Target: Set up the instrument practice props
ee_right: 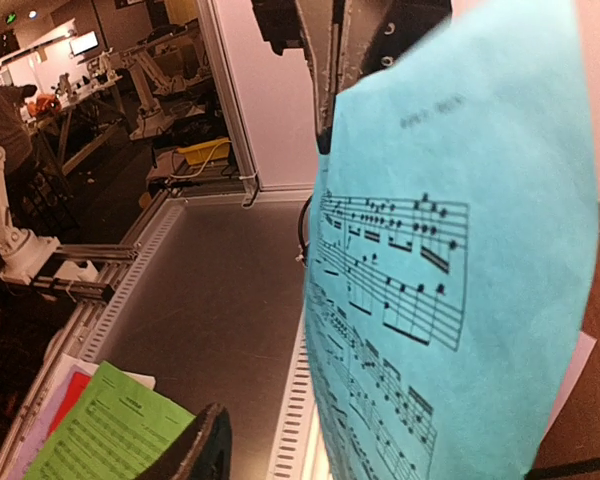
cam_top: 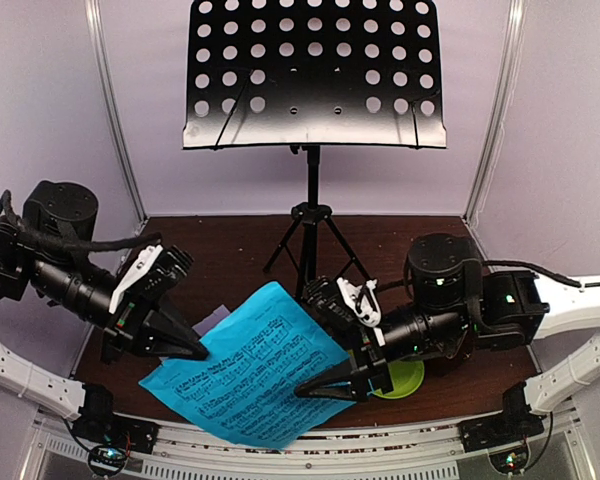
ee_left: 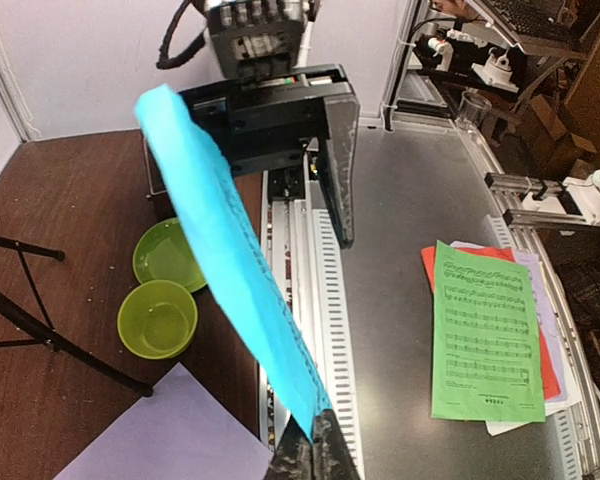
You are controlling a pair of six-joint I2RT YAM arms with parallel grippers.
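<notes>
At 9 o'clock in the top view, your left gripper point(cam_top: 195, 350) is a matte black wedge. Its jaws are pinched together on the left edge of the cyan sheet of printed music point(cam_top: 250, 365). Your left wrist view shows that thin paper edge-on, bowing up and away from the jaws.

Just beside those jaws, a corner of a pale lilac sheet point(cam_top: 212, 322) lies flat on the dark brown wood-grain surface point(cam_top: 230, 250). The cyan sheet hangs tilted above the surface at 6 o'clock, printed staves upward, with its near corner reaching the slotted metal rail point(cam_top: 380, 435) at the edge.

At 12 o'clock stands the black perforated-metal music stand point(cam_top: 315, 75). It is a broad tray punched with round holes, with a folded lip along the bottom, on a slim pole with tripod legs point(cam_top: 310, 225). A strip of brown surface shows between those legs and the cyan sheet.

At 5 o'clock your right gripper point(cam_top: 310, 392) lies across the sheet's right side. The right wrist view shows one black finger point(ee_right: 205, 445) apart from the paper and the other hidden behind it. You cannot tell how wide these jaws stand.

At 4 o'clock, partly under that arm, sit a glossy lime-green bowl point(ee_left: 158, 318) and a lime-green plate point(ee_left: 168, 252), their rims meeting.
</notes>
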